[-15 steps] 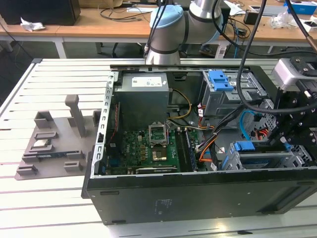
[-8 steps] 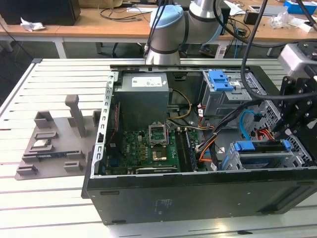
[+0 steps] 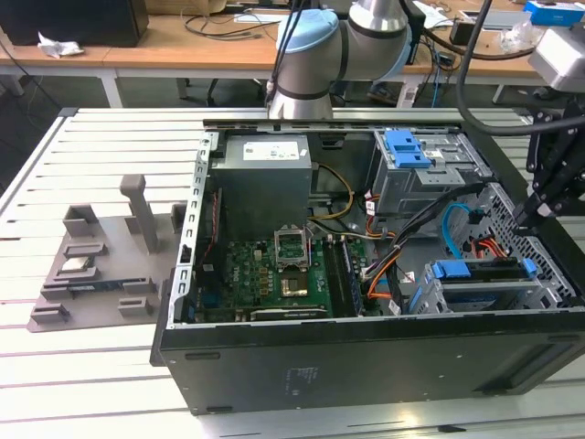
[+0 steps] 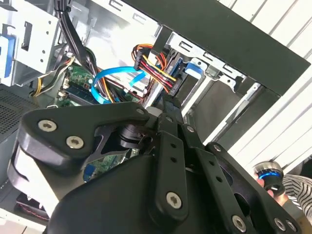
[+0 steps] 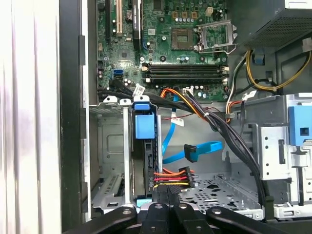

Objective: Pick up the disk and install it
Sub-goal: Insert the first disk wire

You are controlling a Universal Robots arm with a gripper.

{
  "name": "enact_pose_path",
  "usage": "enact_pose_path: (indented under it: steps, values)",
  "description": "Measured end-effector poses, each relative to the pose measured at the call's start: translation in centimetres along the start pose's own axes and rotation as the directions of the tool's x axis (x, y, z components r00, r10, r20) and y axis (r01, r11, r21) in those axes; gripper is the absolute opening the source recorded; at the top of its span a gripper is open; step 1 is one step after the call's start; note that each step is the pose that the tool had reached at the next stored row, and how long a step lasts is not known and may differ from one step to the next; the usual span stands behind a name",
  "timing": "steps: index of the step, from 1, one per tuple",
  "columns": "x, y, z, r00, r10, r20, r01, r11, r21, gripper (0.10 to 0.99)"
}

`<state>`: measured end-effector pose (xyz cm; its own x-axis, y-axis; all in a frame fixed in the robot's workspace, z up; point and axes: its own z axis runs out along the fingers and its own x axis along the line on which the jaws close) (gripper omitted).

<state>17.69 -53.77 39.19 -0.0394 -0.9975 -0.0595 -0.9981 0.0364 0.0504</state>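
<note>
Closest to the lens are the black links of my own gripper [image 5: 167, 191], and in both wrist views my fingers [image 4: 170, 117] lie pressed together with nothing that I can see between them. Their tips hang short of the power connector [image 5: 173, 176] with its red, yellow and orange wires, above the rim of the open computer case [image 3: 366, 366]. The disk [image 5: 142, 161] is not in my grasp. It already stands on edge in the drive cage [image 5: 109, 146], with the blue tab of its bracket facing up toward the motherboard [image 5: 185, 44]. In the exterior view the cage is in the corner of the case at the view's right and near edge, and I hang just above that corner, over the case's rim. A loose blue data cable [image 5: 195, 151] curls in the open floor of the case, near the disk but apart from it. I judge the pick-up finished and the install at its seating stage — the disk looks slotted in, though I cannot tell whether it is fully home or whether the connector is mated to it. Any further push would need to run straight along the cage rails, with closed tips on the bracket rather than on the wires — the bundle is close enough to snag.
</note>
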Motion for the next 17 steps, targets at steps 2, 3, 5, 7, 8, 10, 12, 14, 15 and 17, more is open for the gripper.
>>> enact_pose_path:
  steps: [2, 3, 5, 7, 8, 10, 12, 14, 15, 17]
  values:
    - [-0.02, 0.01, -0.22, 1.0, 0.0, -0.0001, 0.0, 1.0, 0.0, 0.106]
    - [-0.02, 0.02, -0.31, 1.0, 0.0, -0.0001, 0.0, 1.0, 0.0, 0.106]
    - [-0.04, 0.04, -0.67, 1.0, 0.0, -0.0002, 0.0, 1.0, 0.0, 0.106]
    - [-0.06, 0.05, -0.94, 1.0, 0.0, -0.0001, 0.0, 1.0, 0.0, 0.106]
    - [-0.07, 0.06, -1.05, 1.0, 0.0, 0.0, 0.0, 1.0, 0.0, 0.106]
    - [-0.08, 0.07, -1.38, 1.0, 0.0, 0.0, 0.0, 1.0, 0.0, 0.106]
    - [-0.09, 0.08, -1.52, 1.0, 0.0, -0.0001, 0.0, 1.0, 0.0, 0.106]
    - [-0.09, 0.08, -1.53, 1.0, 0.0, 0.0, 0.0, 1.0, 0.0, 0.106]
    - [-0.1, 0.08, -1.53, 1.0, 0.0, 0.0, 0.0, 1.0, 0.0, 0.106]
    - [-0.09, 0.08, -1.54, 1.0, 0.0, -0.0001, 0.0, 1.0, 0.0, 0.106]
